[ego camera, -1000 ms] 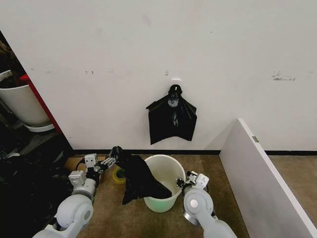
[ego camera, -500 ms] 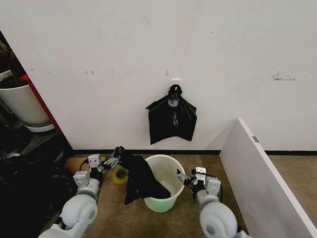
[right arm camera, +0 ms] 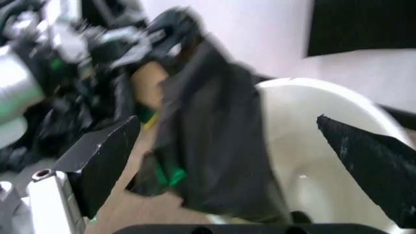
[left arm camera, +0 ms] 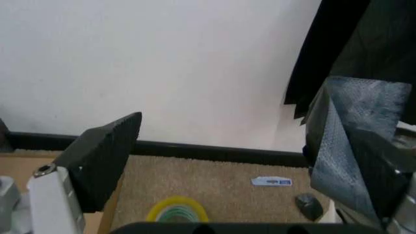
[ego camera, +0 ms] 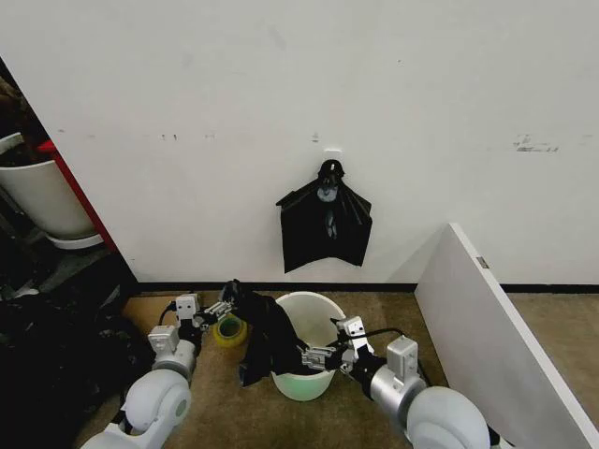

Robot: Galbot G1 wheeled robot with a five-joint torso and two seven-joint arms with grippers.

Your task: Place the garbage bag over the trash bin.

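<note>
On the left, our left gripper hangs low beside the wall. It touches the top of the bag in the head view. The left wrist view shows its two pads spread wide with no plastic between them, so it is open and does not pinch the bag. Just below it a roll of yellow tape lies on the carpet, touching nothing that matters.

The bag hangs against that gripper as one crumpled black strip, draped over the near-left rim of the bin and down its outer wall to the floor. Its mouth is not spread. The bin stands upright against the wall, its white inside bare, so we judge the task barely begun: the bag has been brought to the bin, but it does not line or cover it.

Right of the bag, our right gripper reaches in over the bin's front rim, jaws wide apart and holding nothing, aimed at the hanging plastic. We judge that it has yet to take an edge. What remains is opening the mouth and pulling it around the whole rim.
</note>
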